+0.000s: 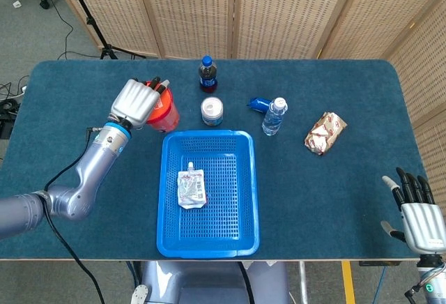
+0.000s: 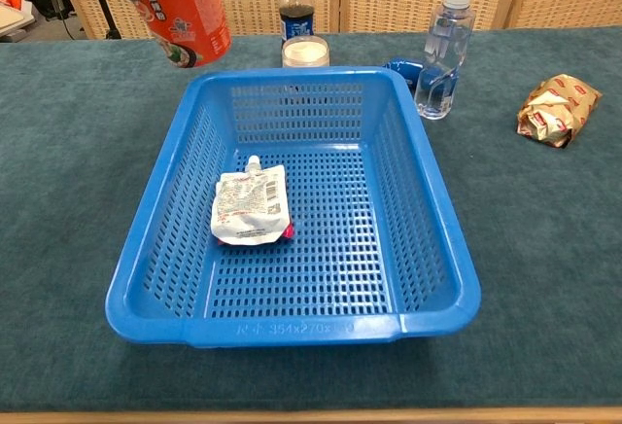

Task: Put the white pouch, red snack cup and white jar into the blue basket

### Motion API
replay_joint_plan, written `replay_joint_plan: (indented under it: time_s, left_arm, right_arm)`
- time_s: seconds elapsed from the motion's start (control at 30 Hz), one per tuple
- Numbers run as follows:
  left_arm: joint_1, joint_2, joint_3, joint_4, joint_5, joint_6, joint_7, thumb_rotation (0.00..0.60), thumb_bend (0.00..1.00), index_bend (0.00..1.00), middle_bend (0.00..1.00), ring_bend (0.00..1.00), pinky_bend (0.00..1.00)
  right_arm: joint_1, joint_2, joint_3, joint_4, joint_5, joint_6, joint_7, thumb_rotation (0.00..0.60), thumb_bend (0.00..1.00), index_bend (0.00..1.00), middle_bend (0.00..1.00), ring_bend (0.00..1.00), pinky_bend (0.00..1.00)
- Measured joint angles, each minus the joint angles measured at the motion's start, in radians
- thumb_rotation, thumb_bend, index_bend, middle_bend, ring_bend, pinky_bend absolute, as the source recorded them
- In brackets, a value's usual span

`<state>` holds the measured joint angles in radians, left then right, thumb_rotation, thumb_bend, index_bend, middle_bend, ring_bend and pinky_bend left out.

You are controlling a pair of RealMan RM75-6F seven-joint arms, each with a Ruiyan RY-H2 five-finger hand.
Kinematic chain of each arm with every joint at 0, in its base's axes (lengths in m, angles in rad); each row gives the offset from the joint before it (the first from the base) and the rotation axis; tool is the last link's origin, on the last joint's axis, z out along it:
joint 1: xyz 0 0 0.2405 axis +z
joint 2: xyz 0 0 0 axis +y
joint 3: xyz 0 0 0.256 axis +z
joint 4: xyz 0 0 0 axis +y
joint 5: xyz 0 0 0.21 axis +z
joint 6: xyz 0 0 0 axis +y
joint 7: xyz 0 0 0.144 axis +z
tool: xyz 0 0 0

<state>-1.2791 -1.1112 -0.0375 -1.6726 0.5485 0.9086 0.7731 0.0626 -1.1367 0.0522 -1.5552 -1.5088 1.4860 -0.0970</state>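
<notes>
- head view: left hand [image 1: 134, 104] grips the red snack cup [image 1: 163, 112], just off the blue basket [image 1: 169, 199] at its far left corner. white pouch [image 1: 191, 187] lies flat inside the basket. white jar [image 1: 212, 111] stands on the table [image 1: 334, 178] just beyond the far rim. right hand [image 1: 420, 217] at the near right edge holds nothing, fingers apart.
- chest view: red snack cup [image 2: 181, 6] is tilted, clear of the table, beyond the blue basket [image 2: 437, 249]'s far left corner. white pouch [image 2: 252, 206] rests on the basket floor; white jar [image 2: 305, 52] sits behind the far rim.

— Any writing you can read?
— Raised digits on the basket's [image 2: 292, 330] front rim, lower middle of the chest view, roughly "354x270x"; the rest is unclear.
— The cup [image 2: 180, 8] and pouch [image 2: 251, 207]?
— The cup reads "酸辣粉"; the pouch is printed, but illegible.
</notes>
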Motion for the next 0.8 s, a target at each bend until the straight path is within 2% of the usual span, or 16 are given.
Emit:
replay_joint_plan:
  time_s: [0.17,0.43,0.7,0.73,0.8]
  left_arm:
    - [0.001,0.054,-0.027,-0.137,0.058,0.034,0.003,0.6,0.42,0.77,0.39,0.38,0.4]
    - [0.001,0.083,-0.057,-0.296,0.145,0.071,0.021,0.6,0.4,0.75,0.39,0.38,0.4]
    - [-0.011,0.049,-0.078,-0.356,0.159,0.092,0.048,0.6,0.36,0.58,0.29,0.37,0.4]
    - [-0.013,0.044,-0.079,-0.357,0.156,0.091,0.049,0.6,0.35,0.56,0.27,0.36,0.4]
    - [-0.016,0.035,-0.079,-0.357,0.146,0.088,0.053,0.6,0.31,0.46,0.18,0.27,0.38]
  right_arm:
    - [0.0,0.0,0.0,0.0,0.0,0.0,0.003,0.6,0.16,0.14,0.0,0.0,0.0]
    - [-0.002,0.002,0.0,0.002,0.0,0.003,0.013,0.6,0.16,0.14,0.0,0.0,0.0]
    - [-0.003,0.005,0.0,0.002,0.001,0.003,0.023,0.6,0.16,0.14,0.0,0.0,0.0]
    - [-0.003,0.005,0.0,0.002,0.001,0.003,0.025,0.6,0.16,0.14,0.0,0.0,0.0]
    - [-0.004,0.006,0.0,0.002,0.001,0.003,0.028,0.6,0.16,0.14,0.0,0.0,0.0]
